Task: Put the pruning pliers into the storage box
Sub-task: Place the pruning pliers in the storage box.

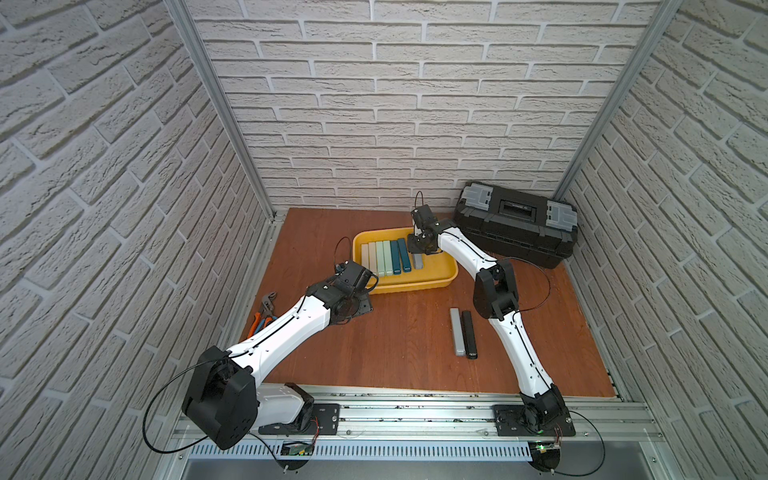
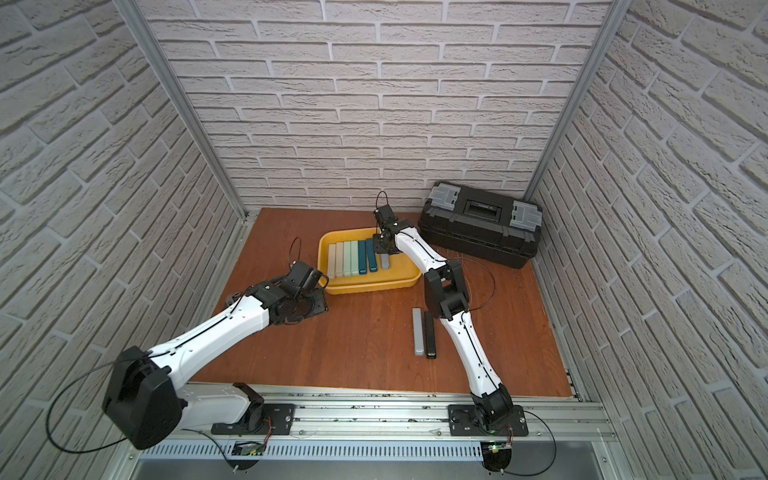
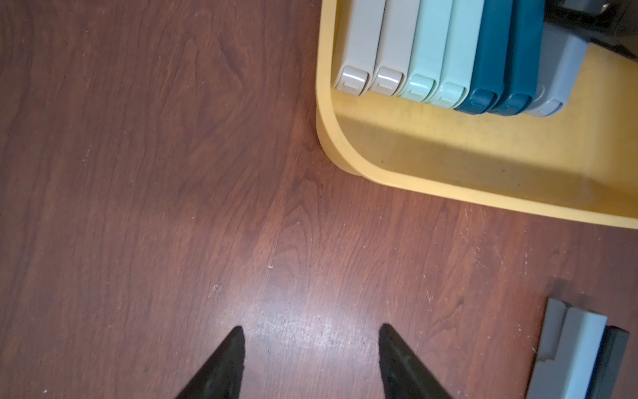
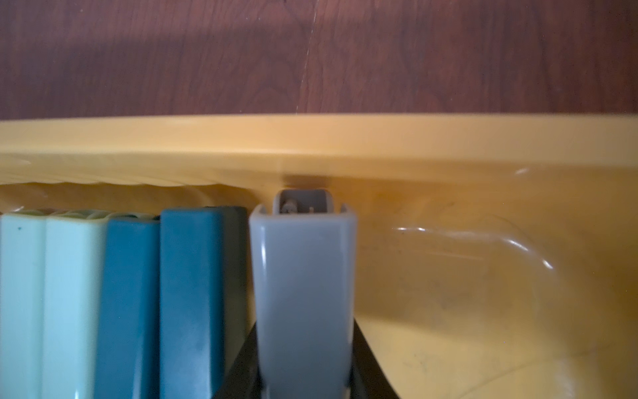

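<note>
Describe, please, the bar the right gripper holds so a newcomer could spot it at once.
Start at the yellow storage box. Its row of bars runs beige, mint, teal; this one ends the row beside the teal pair. It is the box's only grey bar, clamped by the right gripper.

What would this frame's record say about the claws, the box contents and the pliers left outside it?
left claw: open, empty, over bare table beside the storage box
right claw: shut on held grey plier, inside the box
row in box: six pruning pliers, beige, mint, teal
outside box: loose grey plier, black plier, side by side
</note>
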Controlling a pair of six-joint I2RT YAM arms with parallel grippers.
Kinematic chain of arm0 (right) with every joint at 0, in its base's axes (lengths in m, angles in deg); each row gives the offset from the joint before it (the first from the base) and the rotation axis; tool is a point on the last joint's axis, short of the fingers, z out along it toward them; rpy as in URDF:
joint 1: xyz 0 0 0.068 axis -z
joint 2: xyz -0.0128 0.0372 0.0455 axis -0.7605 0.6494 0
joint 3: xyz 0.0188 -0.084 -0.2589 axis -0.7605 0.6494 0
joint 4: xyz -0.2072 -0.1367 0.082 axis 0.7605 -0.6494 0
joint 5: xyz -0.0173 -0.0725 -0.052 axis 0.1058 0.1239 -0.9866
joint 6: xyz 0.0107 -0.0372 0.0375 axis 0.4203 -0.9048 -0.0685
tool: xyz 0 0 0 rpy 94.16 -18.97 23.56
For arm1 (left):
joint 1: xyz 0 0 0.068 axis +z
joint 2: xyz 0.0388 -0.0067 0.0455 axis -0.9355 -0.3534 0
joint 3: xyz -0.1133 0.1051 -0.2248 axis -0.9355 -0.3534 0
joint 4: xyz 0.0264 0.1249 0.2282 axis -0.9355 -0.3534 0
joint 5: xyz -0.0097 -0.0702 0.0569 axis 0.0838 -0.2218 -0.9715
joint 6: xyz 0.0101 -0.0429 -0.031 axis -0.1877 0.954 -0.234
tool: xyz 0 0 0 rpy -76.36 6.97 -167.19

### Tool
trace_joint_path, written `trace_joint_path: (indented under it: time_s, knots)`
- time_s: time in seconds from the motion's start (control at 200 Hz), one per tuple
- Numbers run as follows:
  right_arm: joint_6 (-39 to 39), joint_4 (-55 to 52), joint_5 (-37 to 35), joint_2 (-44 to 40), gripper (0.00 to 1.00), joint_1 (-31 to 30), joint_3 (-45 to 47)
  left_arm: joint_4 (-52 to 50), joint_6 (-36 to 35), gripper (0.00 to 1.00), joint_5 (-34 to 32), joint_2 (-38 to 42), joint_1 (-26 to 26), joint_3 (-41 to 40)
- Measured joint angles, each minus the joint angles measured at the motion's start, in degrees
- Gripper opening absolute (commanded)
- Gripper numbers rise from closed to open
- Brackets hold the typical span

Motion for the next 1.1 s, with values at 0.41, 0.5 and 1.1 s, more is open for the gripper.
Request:
trace_joint_path:
  time_s: [0.41, 0.5, 1.1]
  knots:
    - [2.43, 0.98, 2.64, 1.46, 0.19, -0.48, -0.42, -0.17, 0.28, 0.62, 0.0, 0.0, 0.0, 0.0]
    - [2.43, 1.01, 2.62, 1.46, 0.23, -0.55, -0.42, -0.17, 0.28, 0.62, 0.0, 0.0, 0.0, 0.0]
    - [1.55, 1.09, 2.78, 1.11, 0.36, -0.55, -0.37, -0.09, 0.33, 0.62, 0.55, 0.35, 0.0, -0.02]
